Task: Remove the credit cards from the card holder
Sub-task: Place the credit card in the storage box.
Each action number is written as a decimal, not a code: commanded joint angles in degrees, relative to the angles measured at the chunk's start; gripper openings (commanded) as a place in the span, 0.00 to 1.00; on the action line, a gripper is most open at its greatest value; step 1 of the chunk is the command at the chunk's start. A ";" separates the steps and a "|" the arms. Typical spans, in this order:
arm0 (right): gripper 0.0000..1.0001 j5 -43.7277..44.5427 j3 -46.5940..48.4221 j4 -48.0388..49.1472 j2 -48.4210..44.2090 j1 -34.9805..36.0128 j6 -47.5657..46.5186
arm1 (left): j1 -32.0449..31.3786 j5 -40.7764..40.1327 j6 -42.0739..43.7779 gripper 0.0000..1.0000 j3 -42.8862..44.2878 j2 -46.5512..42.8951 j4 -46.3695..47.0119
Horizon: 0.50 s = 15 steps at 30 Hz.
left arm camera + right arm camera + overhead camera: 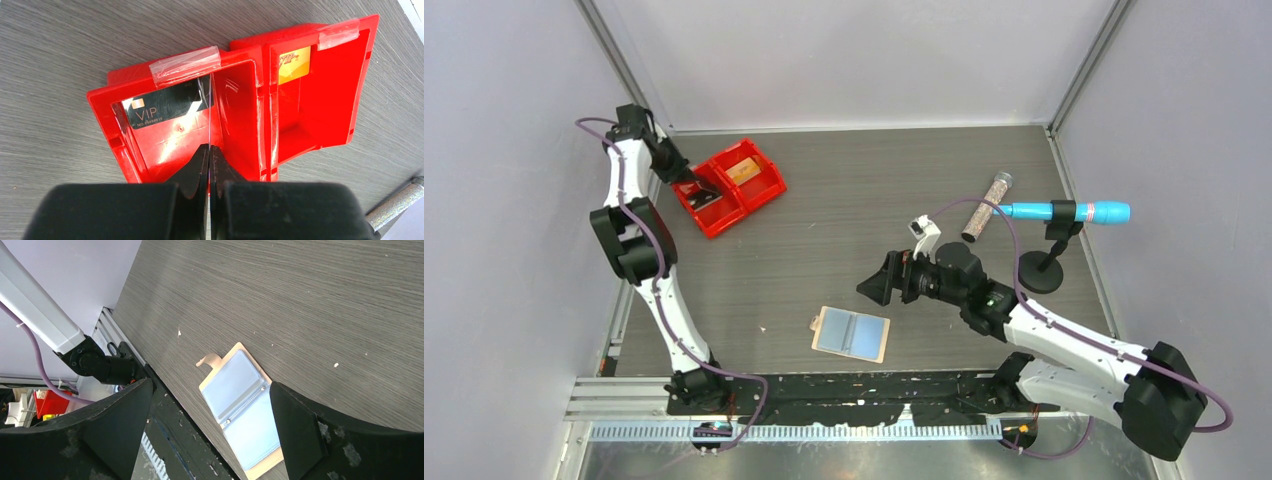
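Three cards point(167, 107) show, none in the holder point(851, 333). Two are inside the red bin point(235, 120). The dark one, marked VIP, leans on the far wall of one compartment. A gold card point(294, 65) stands against the far wall of the other.

The holder lies spread flat on the table point(844, 200) near the arms' edge, well apart from the bin. Its blue-grey panels face up and its tab point(209, 360) sticks out at one corner. No card edge shows in the panels. Whether anything hides behind them cannot be told, but the task looks close to done.

Handling, as judged:
- Cards are thin, stiff, light and slick. A card flat on wood gives no purchase, so it is better pinched across a free edge.
- The holder is light and limp, and likely to slide or fold if tugged. One leaf should be pinned and any card drawn out by its exposed end.

The left gripper point(209, 150) hangs over the dark card's compartment, jaws pressed together. A thin pale line rises from between them: the third card, seen edge-on.

The right gripper point(884, 283) hovers above bare table with its fingers spread wide and nothing in them. The wrist view frames the holder between them.

Far right, a tube point(987, 207) and a blue marker point(1064, 212) on a stand sit clear of all this.
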 commanded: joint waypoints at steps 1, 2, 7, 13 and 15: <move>0.95 -0.97 3.20 2.92 0.84 -0.47 0.00 | 0.43 0.98 0.66 0.00 3.16 0.57 -0.87; 0.95 -1.01 3.31 2.92 1.05 -0.50 -0.05 | 0.43 0.99 0.68 0.00 3.16 0.81 -0.87; 0.95 -1.04 3.87 2.60 1.34 -0.71 -0.42 | 0.44 0.68 1.49 0.00 3.58 2.02 -0.73; 0.95 -1.24 4.43 2.47 2.19 -1.08 -0.78 | 0.46 -0.08 2.26 0.02 4.04 3.17 -0.28; 0.95 -1.49 4.65 2.48 2.70 -1.13 -0.88 | 0.37 0.01 2.35 0.05 3.92 3.38 -0.12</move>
